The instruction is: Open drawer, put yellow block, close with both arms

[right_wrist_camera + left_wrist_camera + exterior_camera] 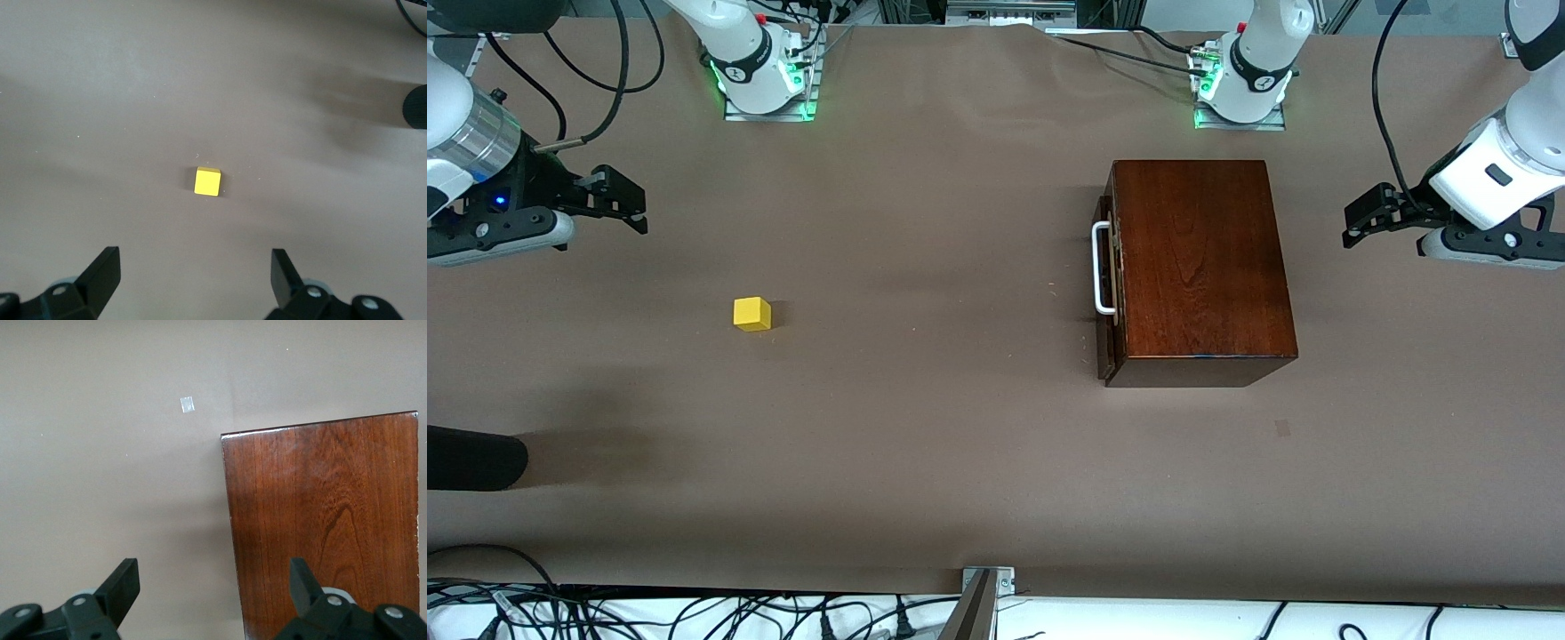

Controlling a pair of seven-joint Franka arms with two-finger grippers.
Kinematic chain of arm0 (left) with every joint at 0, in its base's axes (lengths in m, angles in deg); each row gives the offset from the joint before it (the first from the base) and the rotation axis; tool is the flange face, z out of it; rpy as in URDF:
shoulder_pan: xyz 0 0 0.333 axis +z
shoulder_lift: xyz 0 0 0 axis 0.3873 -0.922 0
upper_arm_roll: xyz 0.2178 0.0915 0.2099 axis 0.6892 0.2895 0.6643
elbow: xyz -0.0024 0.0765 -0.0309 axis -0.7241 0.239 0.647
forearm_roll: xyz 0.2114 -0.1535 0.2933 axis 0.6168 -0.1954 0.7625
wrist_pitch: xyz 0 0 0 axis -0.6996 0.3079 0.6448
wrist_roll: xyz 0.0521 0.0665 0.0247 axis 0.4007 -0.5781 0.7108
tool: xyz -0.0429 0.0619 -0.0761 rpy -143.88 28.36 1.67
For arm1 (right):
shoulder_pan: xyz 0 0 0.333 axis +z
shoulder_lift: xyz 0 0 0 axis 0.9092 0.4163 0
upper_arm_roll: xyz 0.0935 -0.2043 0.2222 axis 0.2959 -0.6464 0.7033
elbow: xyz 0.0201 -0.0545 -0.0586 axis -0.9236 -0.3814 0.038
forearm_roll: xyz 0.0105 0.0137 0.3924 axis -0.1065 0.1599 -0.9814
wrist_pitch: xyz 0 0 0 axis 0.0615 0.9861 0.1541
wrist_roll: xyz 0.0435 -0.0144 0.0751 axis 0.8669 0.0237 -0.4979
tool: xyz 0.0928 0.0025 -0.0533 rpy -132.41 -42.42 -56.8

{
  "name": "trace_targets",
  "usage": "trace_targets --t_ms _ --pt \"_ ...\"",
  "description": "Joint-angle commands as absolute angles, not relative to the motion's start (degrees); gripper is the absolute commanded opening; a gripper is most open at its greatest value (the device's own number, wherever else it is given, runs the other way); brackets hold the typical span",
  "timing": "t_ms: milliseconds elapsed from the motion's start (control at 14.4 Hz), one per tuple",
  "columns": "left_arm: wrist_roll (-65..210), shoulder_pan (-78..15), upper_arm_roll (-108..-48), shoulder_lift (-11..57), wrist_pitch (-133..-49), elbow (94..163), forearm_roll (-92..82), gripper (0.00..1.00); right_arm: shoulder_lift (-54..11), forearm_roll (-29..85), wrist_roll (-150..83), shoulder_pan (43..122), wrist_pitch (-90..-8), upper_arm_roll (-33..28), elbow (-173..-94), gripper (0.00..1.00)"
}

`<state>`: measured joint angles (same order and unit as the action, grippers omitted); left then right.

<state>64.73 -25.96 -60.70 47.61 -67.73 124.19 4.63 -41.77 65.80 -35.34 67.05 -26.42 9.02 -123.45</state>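
Observation:
The dark mahogany box [1199, 267] stands toward the left arm's end of the table, its drawer shut, the white U-shaped handle [1103, 268] facing the table's middle. The box top also shows in the left wrist view [323, 520]. The yellow block [751, 314] lies on the table toward the right arm's end, and shows in the right wrist view [207, 181]. My left gripper [1356, 220] is open and empty, up in the air beside the box. My right gripper [630, 203] is open and empty, up over the table near the block.
The table is covered in brown paper [925, 427]. A black rounded object [471, 458] juts in at the right arm's end, nearer the front camera. Cables [694, 613] lie along the near edge. A small tape mark [1282, 428] is near the box.

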Motion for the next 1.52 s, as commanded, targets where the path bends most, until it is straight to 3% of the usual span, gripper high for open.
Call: trace_targets --t_ms 0,1177,1454 --pt "65.23 -26.04 -60.74 46.62 -66.28 122.03 5.6 1.0 -41.44 65.24 -34.95 66.9 -24.99 9.13 -122.03 1.0" --pt "64.97 -26.21 -60.74 44.07 -62.77 120.19 5.51 1.0 -41.44 65.24 -34.95 66.9 -24.99 9.31 -121.94 1.0" --pt "65.31 -26.13 -64.85 43.63 -58.28 120.1 5.51 1.0 -41.53 65.16 -34.95 66.98 -24.99 9.4 -121.94 1.0"
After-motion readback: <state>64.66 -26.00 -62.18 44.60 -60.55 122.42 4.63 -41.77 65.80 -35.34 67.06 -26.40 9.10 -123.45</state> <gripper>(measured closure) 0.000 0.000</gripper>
